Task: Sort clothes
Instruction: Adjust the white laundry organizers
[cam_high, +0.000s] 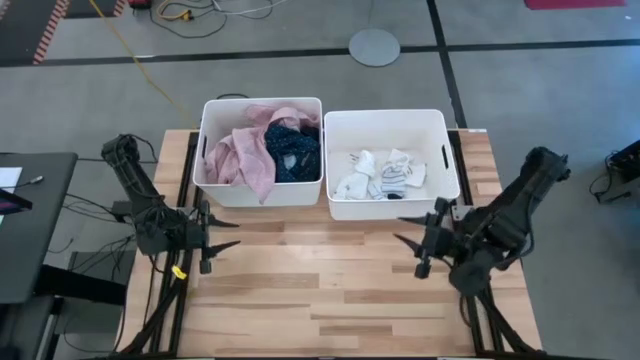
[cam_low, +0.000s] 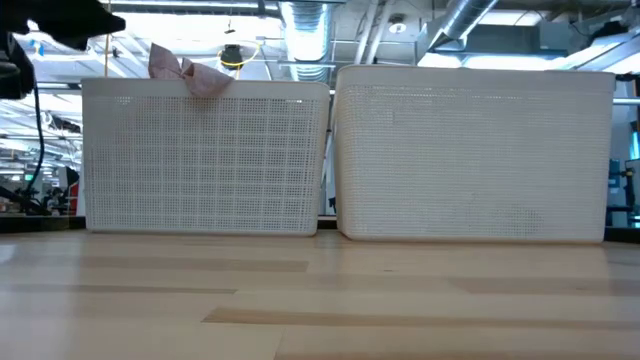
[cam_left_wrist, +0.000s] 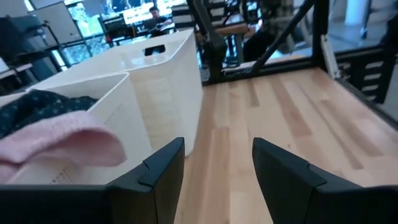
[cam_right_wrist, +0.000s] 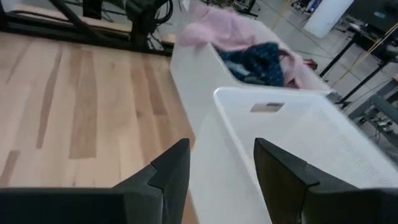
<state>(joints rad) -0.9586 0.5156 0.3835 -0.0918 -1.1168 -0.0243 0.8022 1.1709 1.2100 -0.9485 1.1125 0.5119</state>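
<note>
White bins hold the clothes; no writing legible.

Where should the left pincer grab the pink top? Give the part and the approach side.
Probably the fold of the pink top hanging over the left bin's front wall. Come from above with the open left pincer, pinching across the draped edge: it sits proud of the rim, clear of the navy piece.

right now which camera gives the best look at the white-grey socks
The high view: it looks straight down into the right bin, where the socks lie in plain sight. The low view shows only the bins' walls. The left wrist view shows no socks, and neither does the right wrist view, which catches that bin's rim and part of its inside.
</note>
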